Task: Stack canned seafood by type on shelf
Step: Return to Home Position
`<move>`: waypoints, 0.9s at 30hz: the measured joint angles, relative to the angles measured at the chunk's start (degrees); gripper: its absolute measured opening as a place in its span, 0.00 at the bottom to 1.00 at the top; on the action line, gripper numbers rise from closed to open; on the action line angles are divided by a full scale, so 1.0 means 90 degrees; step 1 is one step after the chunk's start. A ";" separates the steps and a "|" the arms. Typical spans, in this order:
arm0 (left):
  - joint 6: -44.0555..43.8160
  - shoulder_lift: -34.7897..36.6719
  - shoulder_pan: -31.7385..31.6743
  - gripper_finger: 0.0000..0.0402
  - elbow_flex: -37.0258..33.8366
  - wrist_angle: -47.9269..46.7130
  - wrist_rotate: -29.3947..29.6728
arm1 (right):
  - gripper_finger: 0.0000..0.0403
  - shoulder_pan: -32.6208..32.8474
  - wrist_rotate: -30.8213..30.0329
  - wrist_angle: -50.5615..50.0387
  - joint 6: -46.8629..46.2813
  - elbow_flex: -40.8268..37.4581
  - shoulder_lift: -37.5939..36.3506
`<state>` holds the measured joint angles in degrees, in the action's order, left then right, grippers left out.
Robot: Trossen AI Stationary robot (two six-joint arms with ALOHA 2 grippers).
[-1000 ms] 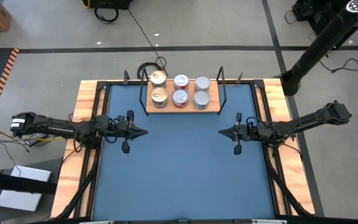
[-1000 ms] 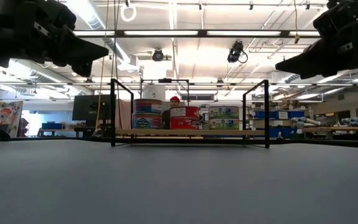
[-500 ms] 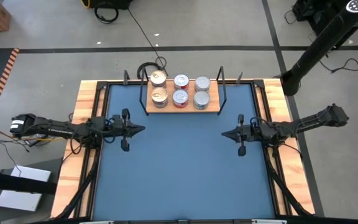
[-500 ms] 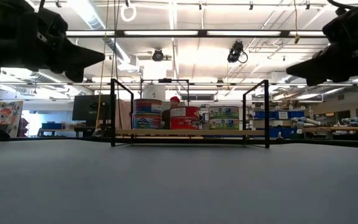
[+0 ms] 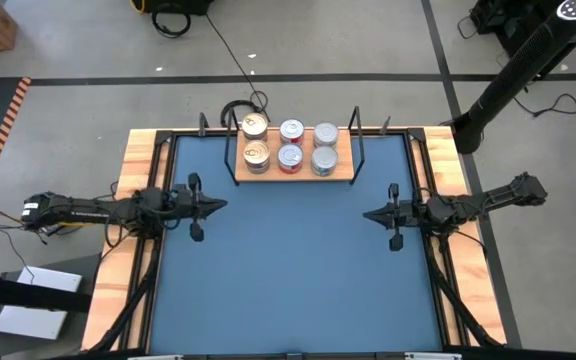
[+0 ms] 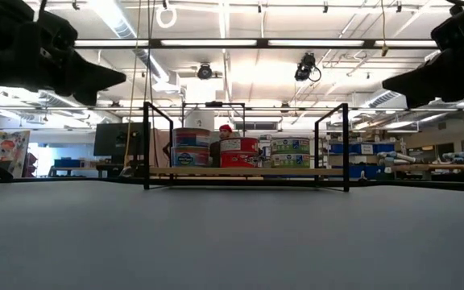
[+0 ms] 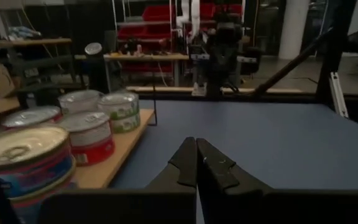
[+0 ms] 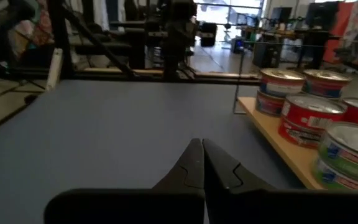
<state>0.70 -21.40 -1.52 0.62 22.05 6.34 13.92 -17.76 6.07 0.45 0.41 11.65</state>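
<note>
high: straight down over my whole surface (image 5: 298, 270) | low: surface-level, facing shelf (image 6: 246, 171) | my wrists: face each other, sharing shelf

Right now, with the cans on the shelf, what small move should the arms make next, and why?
Probably draw both arms back, away from the shelf: the left gripper and right gripper are shut and empty, and the cans sit stacked on it.
</note>
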 joint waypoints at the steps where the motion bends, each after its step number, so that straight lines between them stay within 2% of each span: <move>1: 0.0040 0.0210 0.0000 0.00 0.0000 -0.0155 0.0033 | 0.00 0.0013 -0.0102 -0.0138 0.0024 -0.0001 -0.0124; 10: 0.0062 0.2325 0.0000 0.00 0.0002 -0.2109 0.0164 | 0.00 0.0155 -0.0201 -0.0255 0.0462 -0.0004 -0.0804; 21: 0.0177 0.2379 0.0002 0.00 -0.0012 -0.2241 0.0201 | 0.00 0.0174 -0.0189 -0.0254 0.0688 -0.0006 -0.1123; 27: 0.0186 0.2379 0.0002 0.00 -0.0012 -0.2247 0.0273 | 0.00 -0.0108 -0.0245 -0.0258 0.0640 -0.0006 -0.1063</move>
<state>2.37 0.01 -1.50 0.51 1.83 8.80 12.95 -19.96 3.75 6.21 0.36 2.08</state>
